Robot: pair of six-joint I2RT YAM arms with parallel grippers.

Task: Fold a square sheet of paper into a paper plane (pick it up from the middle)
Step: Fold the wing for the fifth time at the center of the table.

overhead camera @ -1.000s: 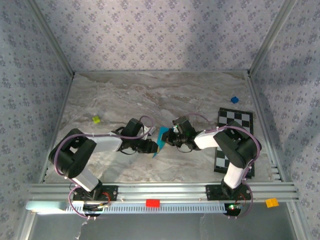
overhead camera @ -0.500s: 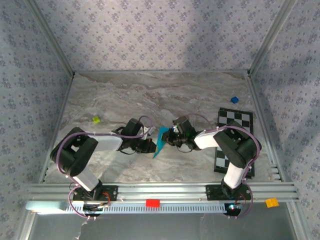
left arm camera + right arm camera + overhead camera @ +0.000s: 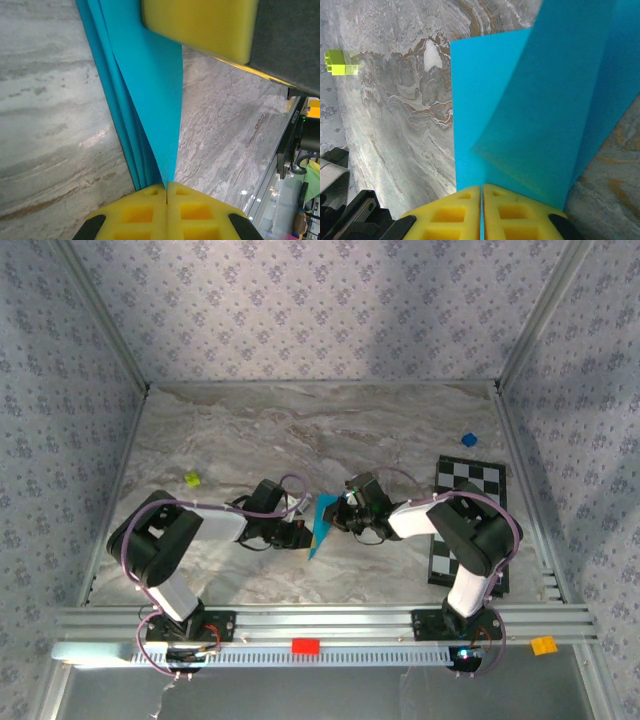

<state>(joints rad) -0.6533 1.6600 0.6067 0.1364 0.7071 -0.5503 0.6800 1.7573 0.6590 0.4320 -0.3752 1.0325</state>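
Left of centre, the left gripper [image 3: 305, 534] is now pinched tight on the square sheet of paper [image 3: 322, 523], and its elbow has nudged right since a second ago. The paper stands folded mid-frame, basically unmoved. The right gripper [image 3: 340, 518] stays clamped on its other edge.

Top external: high behind the near edge, looking down over the whole grey marbled table [image 3: 230, 430].
Left wrist: close-up, facing the right edge.
Right wrist: close-up, facing the left edge.
Shared: thin bright cyan-blue folded paper sheet [image 3: 322, 522] [image 3: 150, 100] [image 3: 520, 100], mid-table.
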